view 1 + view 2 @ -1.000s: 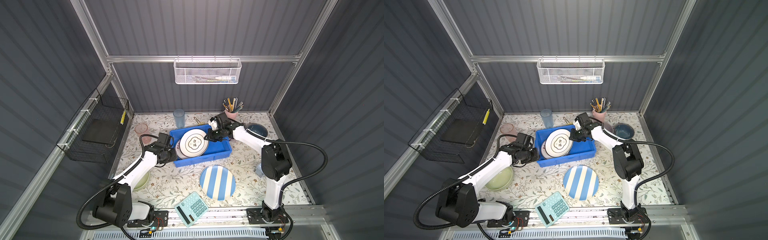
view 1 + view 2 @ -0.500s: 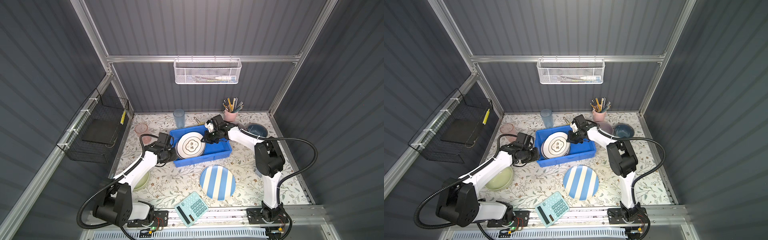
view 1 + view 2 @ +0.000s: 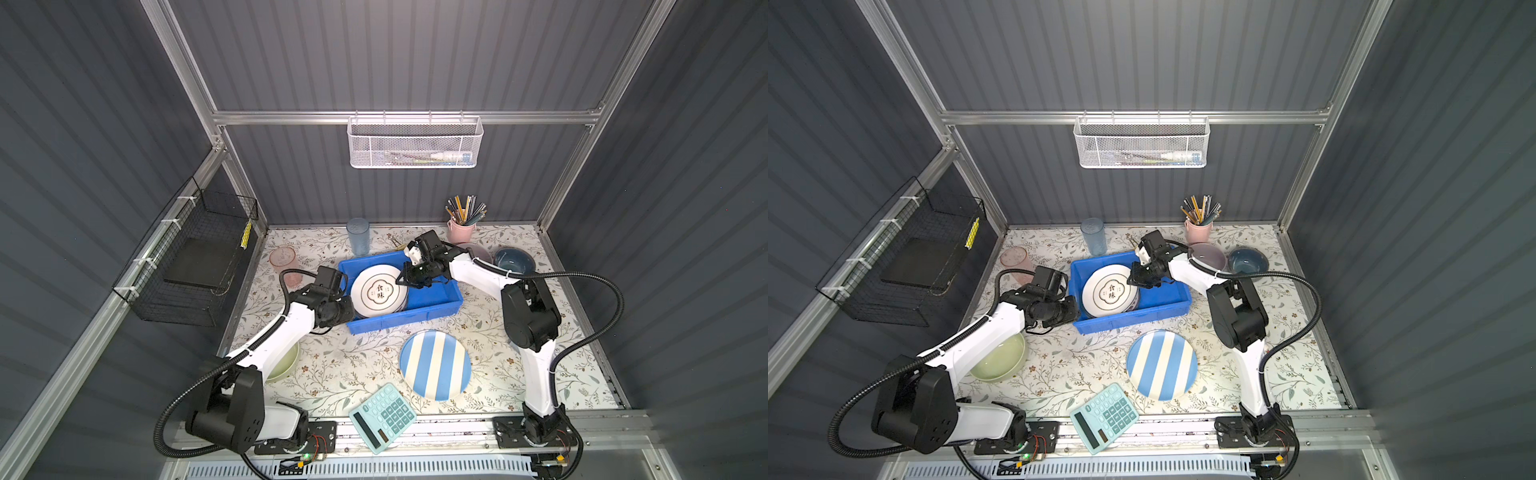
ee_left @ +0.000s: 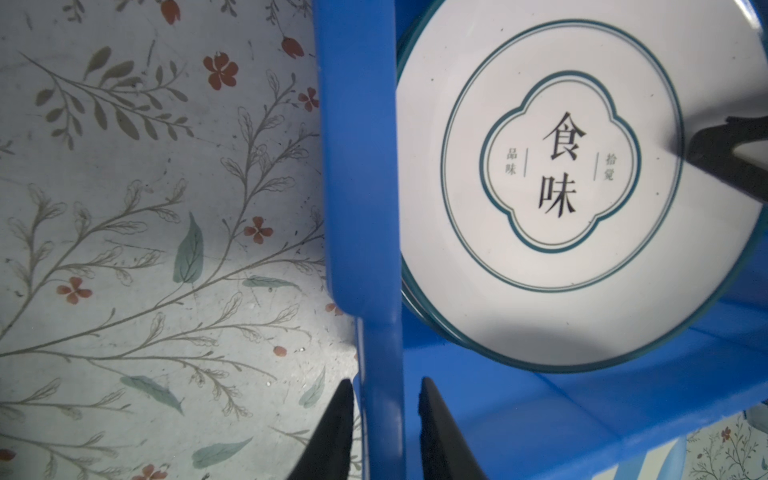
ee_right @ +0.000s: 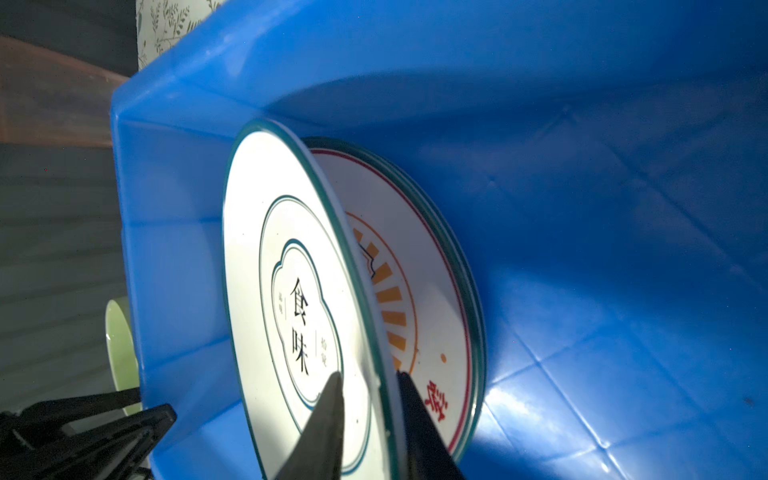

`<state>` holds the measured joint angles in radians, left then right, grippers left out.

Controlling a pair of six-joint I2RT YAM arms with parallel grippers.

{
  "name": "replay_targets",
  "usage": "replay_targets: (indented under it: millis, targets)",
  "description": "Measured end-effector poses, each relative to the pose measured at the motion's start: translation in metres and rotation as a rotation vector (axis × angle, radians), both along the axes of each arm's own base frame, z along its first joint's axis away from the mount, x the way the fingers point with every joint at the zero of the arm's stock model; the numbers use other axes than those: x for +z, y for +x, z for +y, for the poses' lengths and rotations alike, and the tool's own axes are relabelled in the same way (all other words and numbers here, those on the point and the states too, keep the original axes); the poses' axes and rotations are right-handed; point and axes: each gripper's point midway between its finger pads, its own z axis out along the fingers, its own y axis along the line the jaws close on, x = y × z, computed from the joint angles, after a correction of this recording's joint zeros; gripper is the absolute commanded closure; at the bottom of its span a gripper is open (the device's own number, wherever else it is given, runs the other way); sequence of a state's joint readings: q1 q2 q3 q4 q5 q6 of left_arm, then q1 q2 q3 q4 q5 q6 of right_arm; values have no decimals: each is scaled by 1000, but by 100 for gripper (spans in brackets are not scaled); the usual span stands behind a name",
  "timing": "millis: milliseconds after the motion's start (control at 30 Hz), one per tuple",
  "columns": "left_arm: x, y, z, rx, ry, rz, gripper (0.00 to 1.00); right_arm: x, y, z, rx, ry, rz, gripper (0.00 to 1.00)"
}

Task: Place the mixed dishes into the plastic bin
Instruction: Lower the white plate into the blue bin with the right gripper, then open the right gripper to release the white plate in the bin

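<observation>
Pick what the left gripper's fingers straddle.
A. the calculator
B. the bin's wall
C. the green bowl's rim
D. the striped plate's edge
B: in the left wrist view the left gripper has one black finger on each side of the blue wall of the bin.

Position: white lettered plate (image 3: pixel 1109 291) inside blue bin (image 3: pixel 1163 296); right pincer (image 3: pixel 1136 279) at plate's right rim; left pincer (image 3: pixel 1073 306) at bin's left wall.
</observation>
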<state>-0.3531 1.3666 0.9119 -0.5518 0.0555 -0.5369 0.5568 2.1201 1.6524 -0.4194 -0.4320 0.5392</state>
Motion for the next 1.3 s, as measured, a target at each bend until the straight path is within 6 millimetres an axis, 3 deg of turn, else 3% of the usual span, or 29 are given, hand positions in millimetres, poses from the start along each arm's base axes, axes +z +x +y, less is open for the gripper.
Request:
replay_targets:
  millis: [300, 933, 1167, 1300]
  targets:
    - [0, 1, 0, 0, -1, -2, 71, 6, 4, -3, -4, -68, -42, 56]
    - [1, 2, -1, -1, -3, -7, 71, 6, 10, -12, -19, -206, -101, 43]
    - [1, 1, -2, -4, -8, -5, 71, -19, 6, -15, -19, -303, -86, 38]
    - [1, 1, -2, -4, -9, -5, 71, -23, 5, -20, -20, -340, -87, 37]
